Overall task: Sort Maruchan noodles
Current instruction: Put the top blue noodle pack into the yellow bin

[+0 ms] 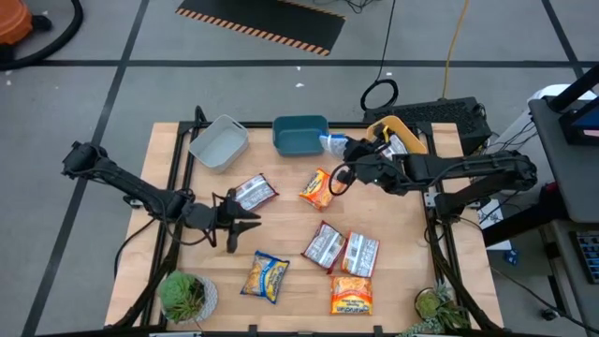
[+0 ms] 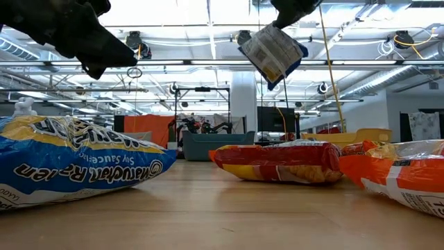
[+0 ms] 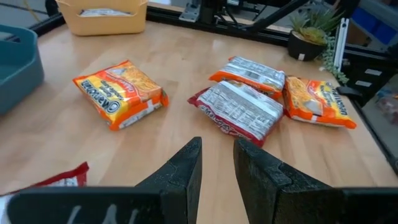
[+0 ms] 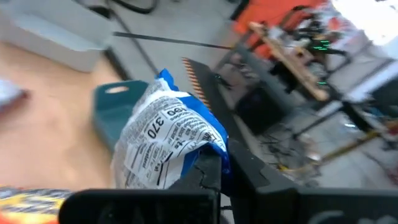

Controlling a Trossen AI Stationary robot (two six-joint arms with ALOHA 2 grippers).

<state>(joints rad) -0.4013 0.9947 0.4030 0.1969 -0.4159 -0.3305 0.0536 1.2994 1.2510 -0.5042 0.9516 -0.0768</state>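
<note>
High view: right gripper (image 1: pixel 339 147) clamps blue-white Maruchan packet (image 1: pixel 331 142) beside teal tub (image 1: pixel 299 134); left gripper (image 1: pixel 251 221) narrow, empty; six packets unsorted.

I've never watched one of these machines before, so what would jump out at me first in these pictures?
Likely the right gripper, up off the table beside the teal tub, shut on a blue-and-white noodle packet that dangles in mid-air. Next, the ramen packets scattered on the wooden table, including an orange one in the middle and a yellow-and-blue one near the front. The left gripper hovers near a silver-and-red packet, holding nothing.
</note>
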